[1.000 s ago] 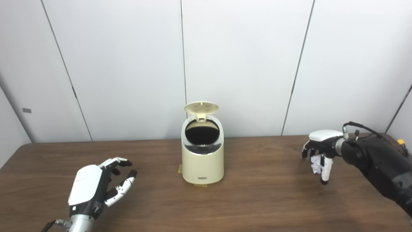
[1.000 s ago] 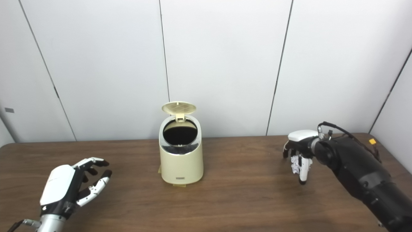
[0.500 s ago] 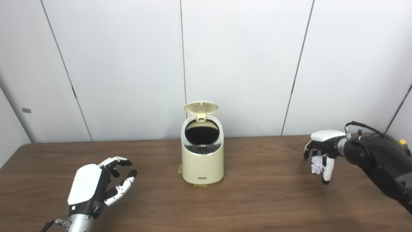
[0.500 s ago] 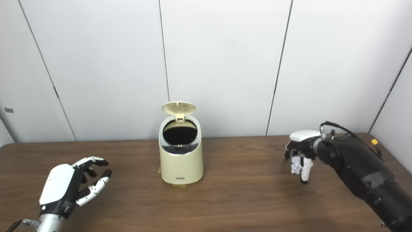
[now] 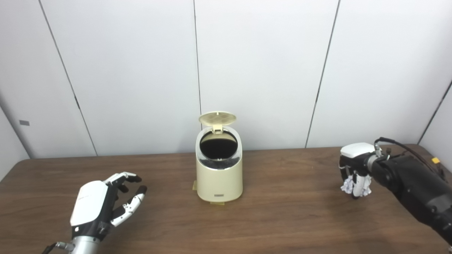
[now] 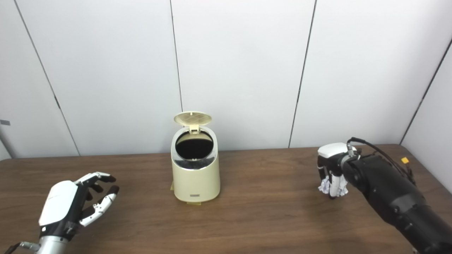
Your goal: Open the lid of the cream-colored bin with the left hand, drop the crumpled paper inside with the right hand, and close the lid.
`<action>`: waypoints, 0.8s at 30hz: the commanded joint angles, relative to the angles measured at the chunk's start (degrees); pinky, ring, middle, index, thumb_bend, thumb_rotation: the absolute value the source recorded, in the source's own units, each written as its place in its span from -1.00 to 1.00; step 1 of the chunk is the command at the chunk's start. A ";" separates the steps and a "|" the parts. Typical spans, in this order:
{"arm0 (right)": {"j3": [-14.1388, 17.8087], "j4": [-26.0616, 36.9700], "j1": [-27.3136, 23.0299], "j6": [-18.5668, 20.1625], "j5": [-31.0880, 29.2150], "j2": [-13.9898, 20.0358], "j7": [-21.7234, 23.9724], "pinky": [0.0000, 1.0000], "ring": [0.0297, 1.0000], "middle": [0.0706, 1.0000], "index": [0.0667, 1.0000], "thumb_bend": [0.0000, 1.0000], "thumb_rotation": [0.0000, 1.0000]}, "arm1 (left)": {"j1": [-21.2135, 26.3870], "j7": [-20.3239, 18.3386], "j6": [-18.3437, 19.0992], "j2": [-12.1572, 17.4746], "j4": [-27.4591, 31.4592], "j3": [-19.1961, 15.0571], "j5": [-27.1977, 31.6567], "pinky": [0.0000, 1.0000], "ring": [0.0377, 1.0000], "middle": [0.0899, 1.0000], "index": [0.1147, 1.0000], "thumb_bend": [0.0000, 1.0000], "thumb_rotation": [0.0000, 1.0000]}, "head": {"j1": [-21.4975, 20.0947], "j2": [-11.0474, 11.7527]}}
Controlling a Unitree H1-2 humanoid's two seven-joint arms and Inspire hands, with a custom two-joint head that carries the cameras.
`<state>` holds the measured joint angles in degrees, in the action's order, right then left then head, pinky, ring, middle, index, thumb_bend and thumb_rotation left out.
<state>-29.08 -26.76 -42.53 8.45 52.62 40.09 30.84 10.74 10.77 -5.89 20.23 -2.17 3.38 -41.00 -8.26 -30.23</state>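
Dark wood tabletop (image 5: 282,218), white panelled wall (image 5: 265,70) behind. Cream bin (image 5: 219,176) mid-table, lid (image 5: 217,119) up. Right hand (image 5: 355,173) fingers grasping crumpled paper (image 5: 348,185) on the tabletop; left hand (image 5: 100,206) released.

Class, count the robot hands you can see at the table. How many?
2. The left hand hovers open at the table's near left; the right hand grips crumpled paper at far right.

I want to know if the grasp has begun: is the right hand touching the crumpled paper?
Touching. In the left eye view the right hand has its fingers wrapped down around the crumpled paper, with no gap between them.
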 commanded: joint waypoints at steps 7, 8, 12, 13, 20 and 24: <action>0.68 0.76 -0.88 -1.36 0.01 1.35 -0.13 -0.47 -0.35 -0.23 -0.07 0.06 -1.00 | 2.21 0.90 -0.38 1.07 1.71 -0.53 -0.25 -0.12 0.13 0.33 0.27 -0.13 0.46 | -0.20 -0.01; 0.86 1.05 -0.88 -0.95 0.04 1.24 0.00 -0.45 -0.33 -0.25 -0.07 0.06 -1.00 | 2.23 0.96 -0.45 1.06 1.63 -0.52 -0.26 -0.13 0.13 0.33 0.27 -0.13 0.46 | -0.20 -0.01; 1.80 3.95 -0.73 -0.01 -0.20 1.31 1.13 -0.38 -0.23 -0.13 -0.11 0.06 -1.00 | 2.23 1.42 -1.13 1.07 1.23 -0.45 -0.17 -0.14 0.11 0.33 0.26 -0.14 0.45 | -0.25 -0.07; 2.31 4.02 -0.82 -0.68 -0.79 1.34 0.47 -0.32 -0.17 -0.06 -0.12 0.06 -1.00 | 2.23 1.56 -1.17 1.03 1.19 -0.43 -0.27 -0.15 0.10 0.32 0.26 -0.15 0.45 | -0.25 -0.07; 4.34 9.36 -2.72 3.07 -1.86 0.84 6.22 -0.45 -0.34 -0.26 -0.07 0.06 -1.00 | 2.22 1.62 -1.11 1.05 0.94 -0.36 -0.46 -0.12 0.13 0.32 0.25 -0.15 0.46 | -0.33 -0.09; 4.31 11.25 -4.89 2.63 -2.28 0.95 9.91 -0.45 -0.36 -0.26 -0.06 0.05 -1.00 | 2.27 1.94 -1.35 1.08 0.65 -0.30 -0.60 -0.17 0.07 0.32 0.25 -0.16 0.45 | -0.44 -0.16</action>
<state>-26.23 -17.71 -43.03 10.97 50.63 39.79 40.51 10.75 10.98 -6.02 20.23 -2.21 3.47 -41.21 -8.70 -30.32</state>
